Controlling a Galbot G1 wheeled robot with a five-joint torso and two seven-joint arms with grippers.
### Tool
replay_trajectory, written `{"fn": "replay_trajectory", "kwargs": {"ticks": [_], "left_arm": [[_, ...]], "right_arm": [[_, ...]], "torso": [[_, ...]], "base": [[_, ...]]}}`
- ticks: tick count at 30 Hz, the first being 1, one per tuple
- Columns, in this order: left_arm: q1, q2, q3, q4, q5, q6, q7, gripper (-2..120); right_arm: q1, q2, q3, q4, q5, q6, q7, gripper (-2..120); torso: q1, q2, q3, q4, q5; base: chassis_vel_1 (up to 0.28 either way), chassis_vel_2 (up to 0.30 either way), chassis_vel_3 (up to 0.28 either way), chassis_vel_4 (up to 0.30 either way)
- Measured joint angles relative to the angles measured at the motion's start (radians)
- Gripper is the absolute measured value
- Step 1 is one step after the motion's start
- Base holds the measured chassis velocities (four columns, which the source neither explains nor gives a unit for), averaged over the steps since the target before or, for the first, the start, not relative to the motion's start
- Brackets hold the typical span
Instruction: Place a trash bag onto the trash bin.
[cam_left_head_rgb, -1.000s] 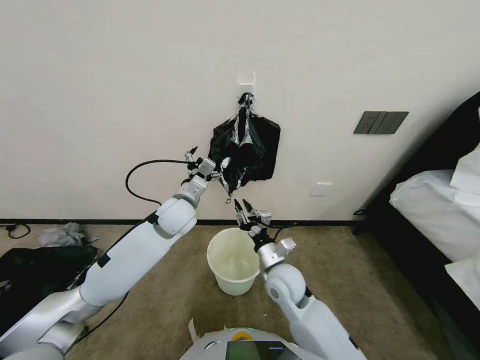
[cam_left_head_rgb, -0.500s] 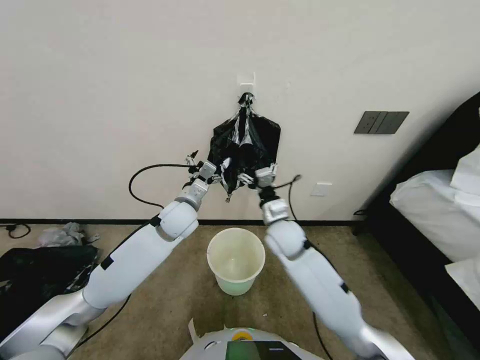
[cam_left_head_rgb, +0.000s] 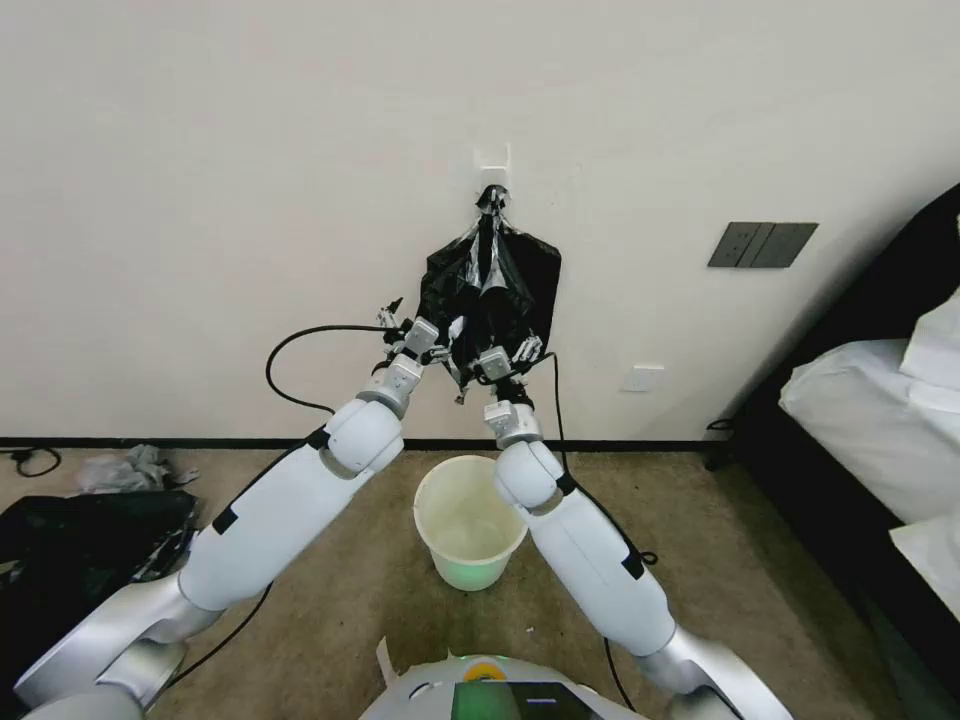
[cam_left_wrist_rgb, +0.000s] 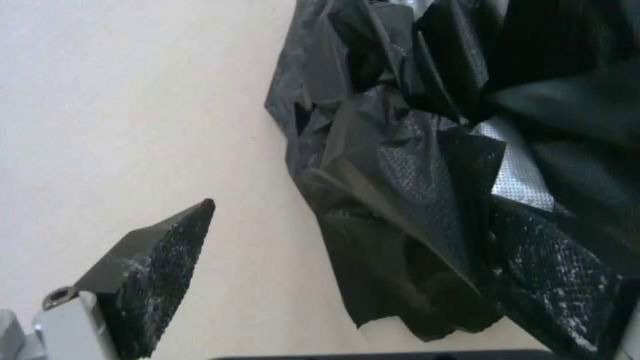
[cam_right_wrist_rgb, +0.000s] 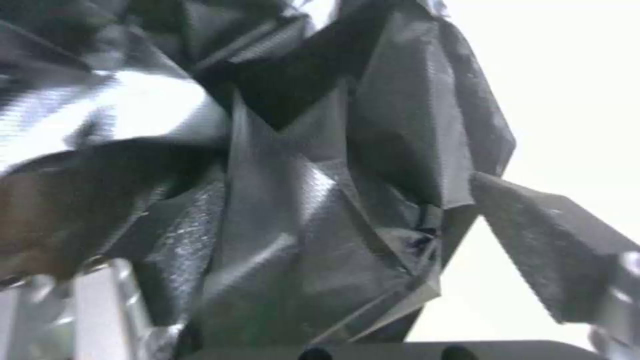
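Between our parted left gripper (cam_left_wrist_rgb: 373, 280) fingers and directly ahead of our likewise unclenched right gripper (cam_right_wrist_rgb: 320, 280), we are finding the trash bag (cam_left_head_rgb: 490, 300) hanging vertically, above the trash bin (cam_left_head_rgb: 470, 525).

We face a plain off-white wall (cam_left_head_rgb: 220, 200) fitted with a dark switch plate (cam_left_head_rgb: 762, 244) and a white outlet (cam_left_head_rgb: 641, 378) above a black baseboard (cam_left_head_rgb: 150, 442). We note brown carpet (cam_left_head_rgb: 350, 610) underfoot and a white-sheeted bed (cam_left_head_rgb: 880, 420) at right.

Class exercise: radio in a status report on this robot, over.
Both grippers, left and right, open at the hung black bag. Trash bin unlined on the floor below. Nothing blocking.
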Motion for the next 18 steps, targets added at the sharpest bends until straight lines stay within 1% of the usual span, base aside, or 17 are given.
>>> {"fn": "replay_trajectory", "kwargs": {"ticks": [4,5,6,9,10,11,13,14,16,17,18], "left_arm": [[-0.002,-0.008,0.010,0.005,0.002,-0.003,-0.003,100],[-0.002,-0.008,0.010,0.005,0.002,-0.003,-0.003,100],[-0.002,-0.009,0.010,0.006,0.002,-0.003,-0.003,100],[-0.002,-0.010,0.008,0.013,0.002,-0.007,-0.005,100],[-0.002,-0.010,0.008,0.013,0.002,-0.007,-0.005,100],[-0.001,-0.010,0.003,0.017,0.002,-0.011,-0.009,100],[0.002,-0.012,0.001,0.023,0.002,-0.018,-0.024,100],[0.002,-0.012,0.001,0.023,0.002,-0.018,-0.024,100],[0.008,-0.016,0.009,0.029,0.002,-0.025,-0.055,100],[0.008,-0.016,0.009,0.029,0.002,-0.025,-0.055,100],[0.014,-0.020,0.011,0.030,0.001,-0.026,-0.071,100]], "right_arm": [[0.007,0.000,0.015,-0.022,-0.014,-0.001,0.000,72],[0.007,0.000,0.015,-0.022,-0.014,-0.001,0.000,72],[0.007,0.000,0.016,-0.025,-0.014,-0.001,0.000,66],[0.007,-0.004,0.024,-0.027,-0.008,0.002,-0.001,53],[0.007,-0.004,0.024,-0.027,-0.008,0.002,-0.001,53],[0.006,-0.008,0.030,-0.026,0.005,0.005,-0.001,47],[0.002,-0.014,0.040,-0.022,0.026,0.017,-0.002,41],[0.002,-0.014,0.040,-0.022,0.026,0.017,-0.002,41],[-0.008,-0.016,0.055,-0.017,0.041,0.047,-0.002,28],[-0.008,-0.016,0.055,-0.017,0.041,0.047,-0.002,28],[-0.018,-0.015,0.064,-0.010,0.059,0.054,-0.002,24]], "torso": [[0.000,0.000,0.000,0.0002,0.0001],[0.000,0.000,0.000,0.0002,0.0001],[0.000,0.000,0.000,0.0002,0.0001],[0.000,0.000,0.000,0.0004,0.0000],[0.000,0.000,0.000,0.0004,0.0000],[0.000,0.000,0.000,0.0003,0.0001],[0.000,0.000,0.000,0.0003,0.0001],[0.000,0.000,0.000,0.0003,0.0001],[0.000,0.000,0.000,0.0003,0.0001],[0.000,0.000,0.000,0.0003,0.0001],[0.000,0.000,0.000,0.0002,0.0001]], "base": [[0.000,0.000,0.000,0.000],[0.000,0.000,0.000,0.000],[0.000,0.000,0.000,0.000],[0.000,0.000,0.000,0.000],[0.000,0.000,0.000,0.000],[0.000,0.000,0.000,0.000],[0.000,0.000,0.000,0.000],[0.000,0.000,0.000,0.000],[0.000,0.000,0.000,0.000],[0.000,0.000,0.000,0.000],[0.000,0.000,0.000,0.000]]}}
